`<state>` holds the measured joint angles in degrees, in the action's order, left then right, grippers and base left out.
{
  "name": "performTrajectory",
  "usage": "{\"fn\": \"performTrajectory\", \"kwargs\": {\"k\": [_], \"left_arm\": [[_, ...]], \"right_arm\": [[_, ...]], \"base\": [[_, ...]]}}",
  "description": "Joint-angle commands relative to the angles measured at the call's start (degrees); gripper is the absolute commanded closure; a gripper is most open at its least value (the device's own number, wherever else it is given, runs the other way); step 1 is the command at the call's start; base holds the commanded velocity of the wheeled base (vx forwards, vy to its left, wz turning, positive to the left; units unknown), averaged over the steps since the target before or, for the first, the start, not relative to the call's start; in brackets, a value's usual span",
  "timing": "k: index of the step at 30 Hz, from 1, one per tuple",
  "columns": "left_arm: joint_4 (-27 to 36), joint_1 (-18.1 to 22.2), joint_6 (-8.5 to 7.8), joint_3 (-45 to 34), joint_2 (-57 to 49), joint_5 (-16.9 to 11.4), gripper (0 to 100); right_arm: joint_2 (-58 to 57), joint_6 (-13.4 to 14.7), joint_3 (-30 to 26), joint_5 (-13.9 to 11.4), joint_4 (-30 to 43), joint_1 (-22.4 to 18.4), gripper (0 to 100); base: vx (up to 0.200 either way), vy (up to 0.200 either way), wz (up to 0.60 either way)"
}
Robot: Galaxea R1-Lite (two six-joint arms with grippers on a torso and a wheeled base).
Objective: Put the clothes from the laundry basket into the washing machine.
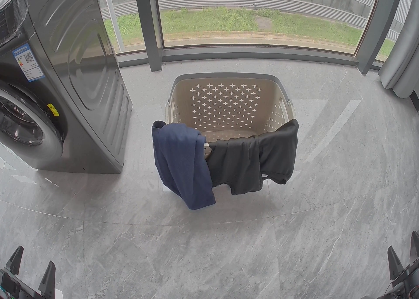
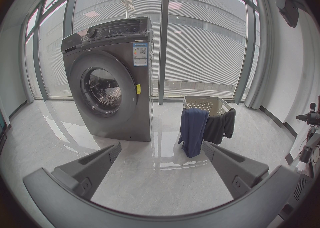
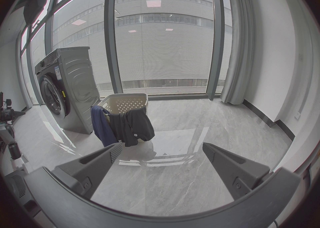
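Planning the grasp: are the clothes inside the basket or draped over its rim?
Draped: blue garment and black garment hang over the basket rim.

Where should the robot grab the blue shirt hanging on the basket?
Probably the hanging part, pinched from the robot's side: the blue shirt drapes over the near rim of the basket, at its left corner, with most cloth dangling loose outside, facing the open left gripper.

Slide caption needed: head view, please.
Navy garment and black garment draped over a beige plastic laundry basket, dark grey washing machine to its left.
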<state>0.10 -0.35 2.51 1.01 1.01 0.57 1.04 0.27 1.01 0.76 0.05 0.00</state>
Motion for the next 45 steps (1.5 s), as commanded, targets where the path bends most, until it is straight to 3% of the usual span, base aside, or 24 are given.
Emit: {"fn": "performTrajectory", "kwargs": {"k": [1,13,34,45], "left_arm": [[0.0,0.0,0.04,-0.9,-1.0,0.0,0],[0.0,0.0,0.04,-0.9,-1.0,0.0,0],[0.0,0.0,0.21,-0.9,-1.0,0.3,0],[0.0,0.0,0.21,-0.9,-1.0,0.4,0]], "right_arm": [[-0.3,0.0,-0.9,0.0,0.0,0.0,0],[-0.3,0.0,-0.9,0.0,0.0,0.0,0],[-0.3,0.1,-0.9,0.0,0.0,0.0,0],[-0.3,0.1,-0.9,0.0,0.0,0.0,0]], "base": [[0.200,0.000,0.00],[0.200,0.000,0.00],[0.000,-0.086,0.00],[0.200,0.000,0.00]]}}
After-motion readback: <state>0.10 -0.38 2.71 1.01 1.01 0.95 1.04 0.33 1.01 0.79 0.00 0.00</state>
